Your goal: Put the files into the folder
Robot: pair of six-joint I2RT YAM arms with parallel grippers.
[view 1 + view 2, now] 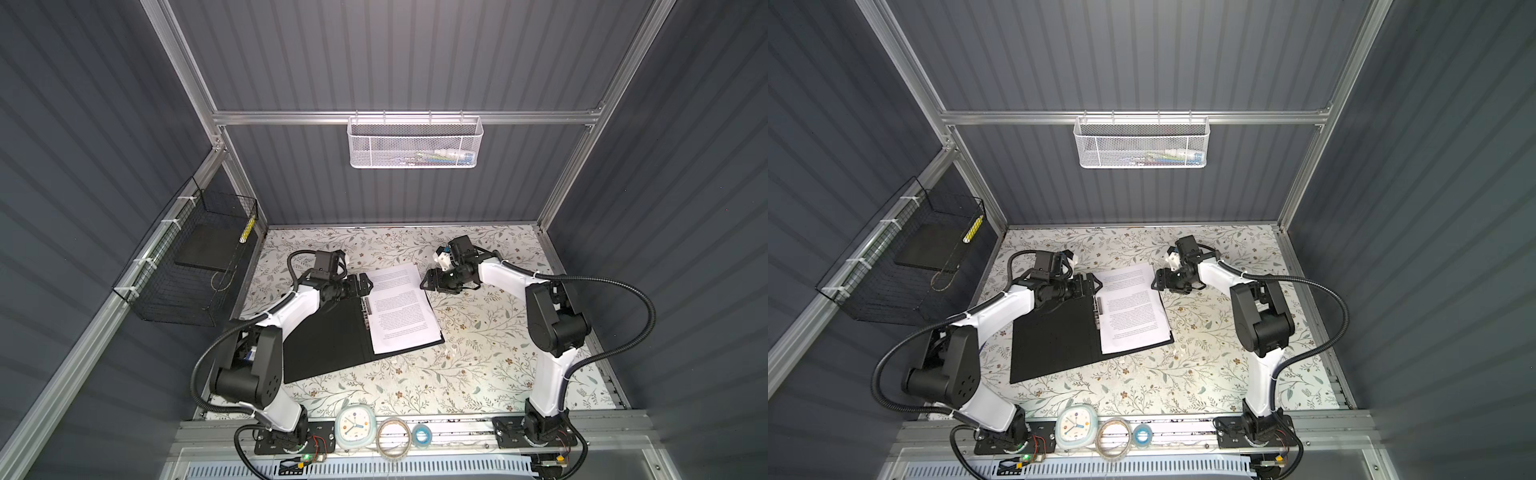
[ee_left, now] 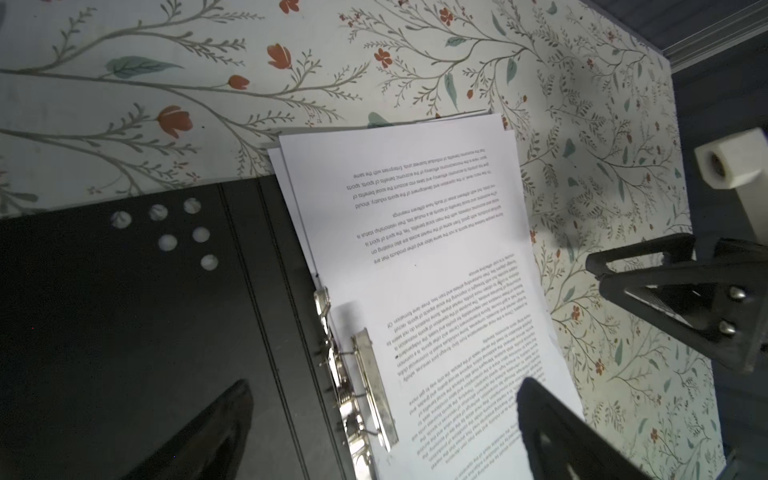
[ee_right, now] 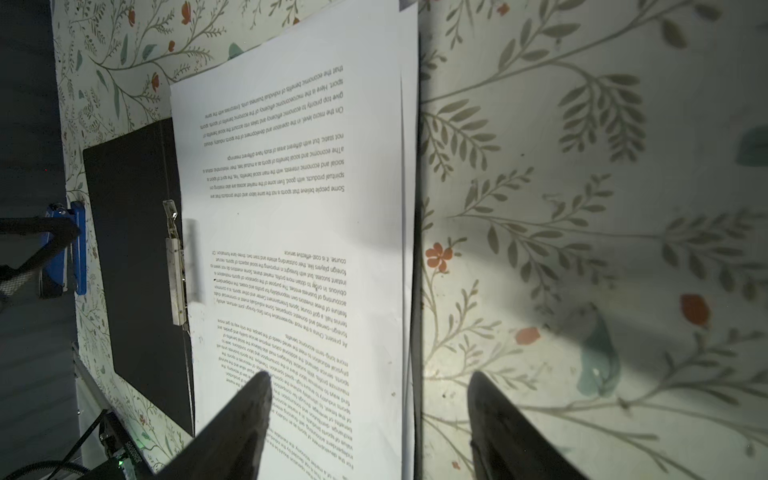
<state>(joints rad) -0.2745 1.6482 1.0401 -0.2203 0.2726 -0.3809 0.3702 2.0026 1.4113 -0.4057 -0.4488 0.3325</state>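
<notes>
Right wrist view: the open right gripper (image 3: 370,382) straddles the right edge of the files (image 3: 299,216) and grips nothing.

One finger hangs over the printed sheets and its partner hangs over the flowered table (image 3: 582,208). The files lie on the right half of the open folder (image 3: 133,249), which is black side up, just beside its metal clip (image 3: 176,274). Their long axis runs away from the robot's base and sits slightly askew, so the far end juts past the folder's far edge. In both top views the right gripper is at that far right corner, nearest the sheets. The left gripper (image 1: 365,284), jaws spread wide and empty, hovers over the far end of the folder's fold. The print appears upside down; one line begins "Some people believe that sports". No brand or label shows.
</notes>
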